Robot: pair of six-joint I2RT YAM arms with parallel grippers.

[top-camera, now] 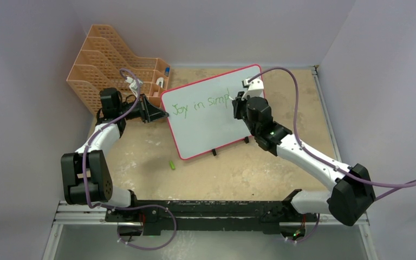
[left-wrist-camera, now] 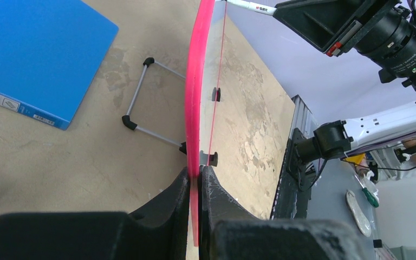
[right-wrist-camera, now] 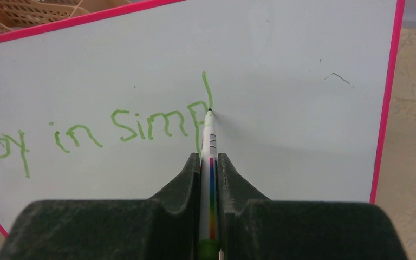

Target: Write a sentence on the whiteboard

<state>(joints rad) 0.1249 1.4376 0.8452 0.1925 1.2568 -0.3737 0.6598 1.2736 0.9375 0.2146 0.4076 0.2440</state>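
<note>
Right wrist view: right gripper (right-wrist-camera: pixel 209 160) clamped on marker (right-wrist-camera: pixel 209 130). Barrel's long axis runs straight out from wrist. Tip points at whiteboard (right-wrist-camera: pixel 303 76), touching lower end of tall stroke after "simp". Sentence (right-wrist-camera: pixel 141 127) so far: green "Joy in simp", one line along board's long axis.

Left wrist view: left gripper (left-wrist-camera: pixel 195 176) pinched on pink frame edge.

Top external: small green object (top-camera: pixel 171 164) on table (top-camera: pixel 249 173) before board. Board mid-table, long axis left-right, right end farther. Orange file rack (top-camera: pixel 103 59) behind.
</note>
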